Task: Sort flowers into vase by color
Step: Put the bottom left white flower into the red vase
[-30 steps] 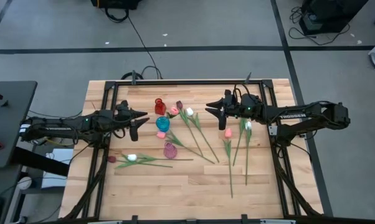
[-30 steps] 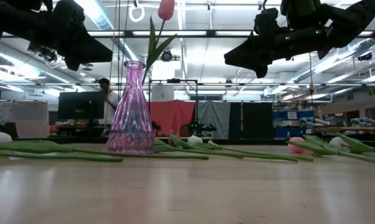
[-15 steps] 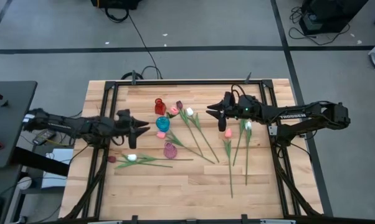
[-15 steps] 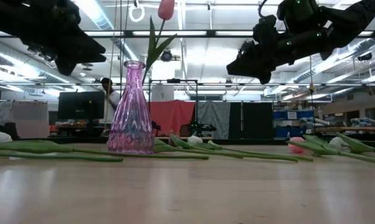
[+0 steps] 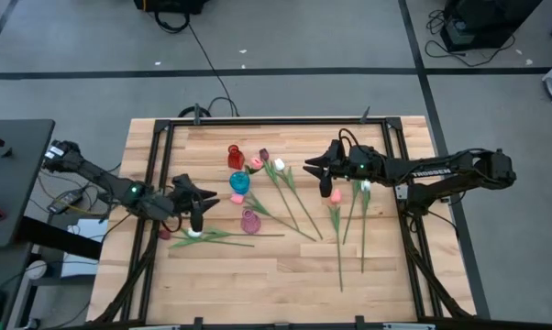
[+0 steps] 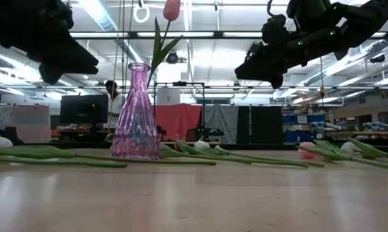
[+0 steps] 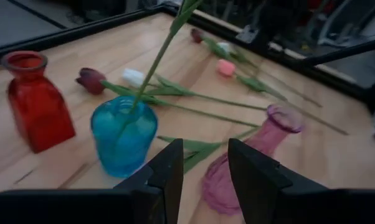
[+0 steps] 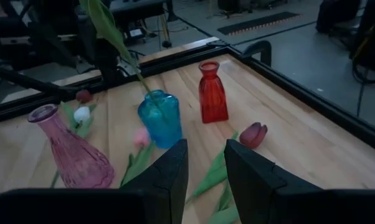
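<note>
Three vases stand mid-table: a red one [image 5: 235, 156], a blue one [image 5: 239, 183] and a pink one [image 5: 249, 221]. A pink tulip [image 5: 256, 163] stands with its stem [image 7: 151, 68] in the blue vase. Other flowers lie flat on the wood: maroon [image 5: 264, 154] and white [image 5: 279, 165] heads behind the vases, pink [image 5: 336, 195] and white [image 5: 365, 185] heads to the right, and a white head [image 5: 194, 232] at the near left. My left gripper [image 5: 207, 192] hovers open, left of the blue vase. My right gripper [image 5: 309, 166] hovers open above the flowers, right of the vases. Both are empty.
A black metal frame [image 5: 258, 120] runs round the tabletop. Long green stems [image 5: 299, 215] fan out toward the near right. Bare wood [image 5: 258, 275] lies along the near edge. In the low view, a room with a person shows far behind the table.
My left gripper has swung toward the table's near edge and sunk a little, rolling as it went; it now points at the blue and pink vases. My right gripper has tipped its fingers slightly downward and stayed in place. No flower or vase has moved.
</note>
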